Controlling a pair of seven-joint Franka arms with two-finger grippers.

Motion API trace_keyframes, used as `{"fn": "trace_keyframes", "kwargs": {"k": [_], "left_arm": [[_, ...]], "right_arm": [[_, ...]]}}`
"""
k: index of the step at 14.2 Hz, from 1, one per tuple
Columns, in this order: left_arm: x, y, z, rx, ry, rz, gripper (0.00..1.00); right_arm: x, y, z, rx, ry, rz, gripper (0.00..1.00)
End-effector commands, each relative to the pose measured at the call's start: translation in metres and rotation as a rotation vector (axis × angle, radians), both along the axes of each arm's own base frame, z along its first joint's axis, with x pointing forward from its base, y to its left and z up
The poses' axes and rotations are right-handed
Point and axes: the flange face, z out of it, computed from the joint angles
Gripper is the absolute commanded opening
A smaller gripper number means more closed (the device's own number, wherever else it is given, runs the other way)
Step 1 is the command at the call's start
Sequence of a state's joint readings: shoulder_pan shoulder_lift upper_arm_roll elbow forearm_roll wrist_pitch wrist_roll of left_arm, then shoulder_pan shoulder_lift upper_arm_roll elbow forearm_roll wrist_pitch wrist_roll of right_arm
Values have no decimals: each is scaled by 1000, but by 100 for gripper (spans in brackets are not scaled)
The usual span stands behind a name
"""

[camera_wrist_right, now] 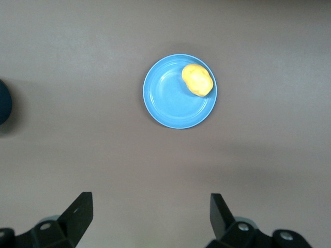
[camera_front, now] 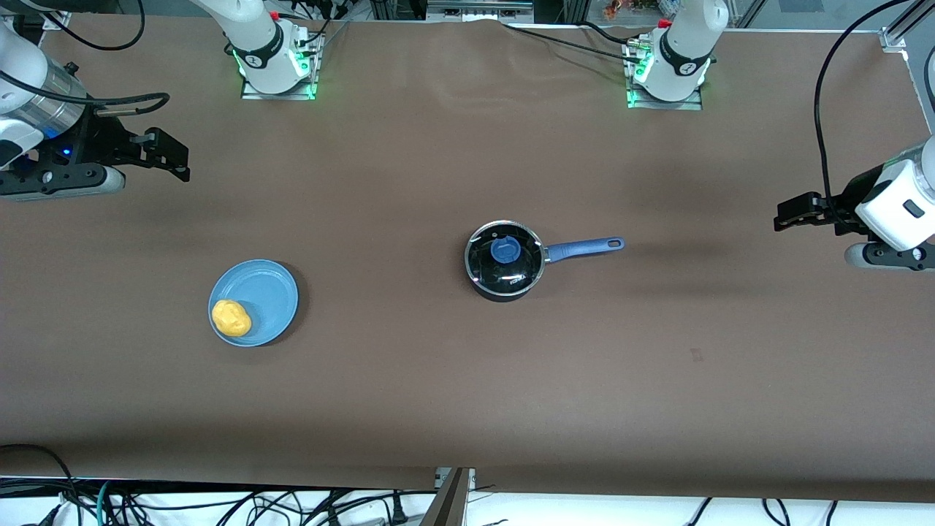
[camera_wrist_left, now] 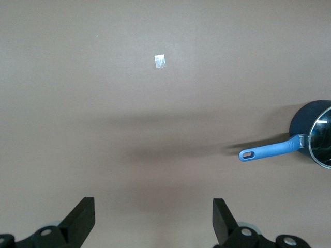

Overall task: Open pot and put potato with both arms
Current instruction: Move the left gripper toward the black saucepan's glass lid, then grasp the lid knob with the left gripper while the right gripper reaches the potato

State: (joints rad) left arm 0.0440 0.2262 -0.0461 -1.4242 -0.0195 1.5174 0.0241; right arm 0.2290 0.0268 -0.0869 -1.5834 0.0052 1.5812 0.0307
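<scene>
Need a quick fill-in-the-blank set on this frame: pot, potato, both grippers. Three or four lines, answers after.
1. The potato lies on a blue ____.
2. The pot has its glass lid ____.
3. The pot's blue handle points toward the ____ arm's end of the table.
4. The left gripper and right gripper both have their fingers ____.

Missing words: plate; on; left; open

We see a brown desk [camera_front: 438, 380] under even light, with tangled cables [camera_front: 219, 504] on the white floor along its near edge.
</scene>
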Motion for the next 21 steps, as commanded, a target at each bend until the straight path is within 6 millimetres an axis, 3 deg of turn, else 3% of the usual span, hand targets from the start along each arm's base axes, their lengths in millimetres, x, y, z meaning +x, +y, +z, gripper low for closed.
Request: {"fn": "trace_keyframes", "kwargs": {"k": [1,5,8,9,11,14,16,18,21], "left_arm": [[4,1,5,-3,1,-17,100],[4,-15,4,3,3,-38,100],[4,-48,0,-22,11,-67,100],[4,-68,-6,-17,22,-51,100],[2,-130,-22,8,40,-7,100],[7,-208,-48,5,-26,103,100],[8,-252,-74,-48,-33,195,100],[8,-291,-97,-78,-62,210,100],[-1,-333,-121,-82,-67,232,100]], "right_arm": [[-7,1,5,16,-8,-3,100],[-4,1,1,13,-7,-3,100],[-2,2,-2,11,-9,-3,100],[-1,2,-2,11,-12,-3,100],[-1,1,-2,8,-13,-3,100],[0,-1,-2,12,-17,-8,100],[1,-7,-2,15,-18,-11,100],[9,-8,-10,14,-12,-8,100],[15,-7,-15,2,-8,-4,100]]}}
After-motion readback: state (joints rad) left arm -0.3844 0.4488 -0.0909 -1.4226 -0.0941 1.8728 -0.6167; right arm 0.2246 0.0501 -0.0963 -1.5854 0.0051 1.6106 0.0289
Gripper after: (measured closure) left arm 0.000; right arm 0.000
